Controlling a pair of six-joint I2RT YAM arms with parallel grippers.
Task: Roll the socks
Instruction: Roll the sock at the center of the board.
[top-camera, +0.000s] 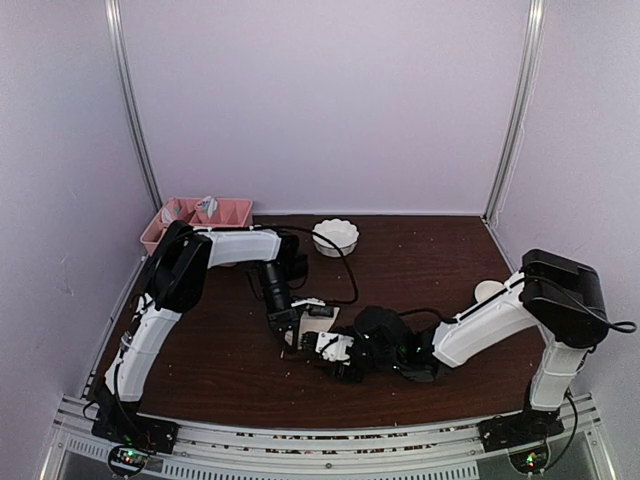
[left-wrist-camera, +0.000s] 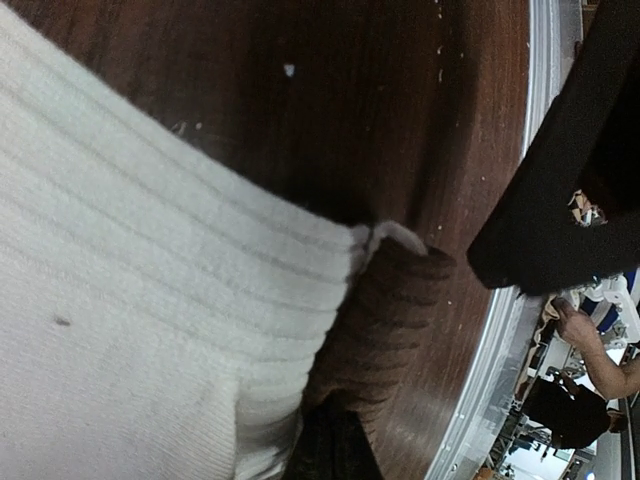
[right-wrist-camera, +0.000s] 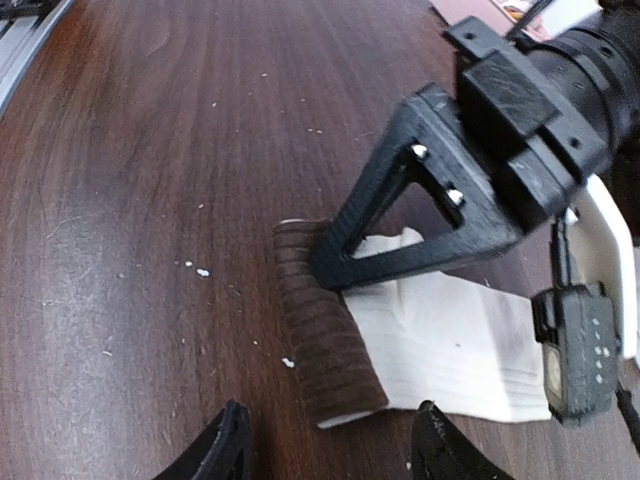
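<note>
Left claw clenched, tips planted on the cream sock right where its dark brown band meets the cream. I can't tell if any fabric is pinched. Sock lies flat on the bench, mid-bench between my two arms; its ribbing fills most of the left wrist view. White bowl sits well behind it. Right claw released, jaws apart, nothing between them, hovering just short of the sock's brown end.
</note>
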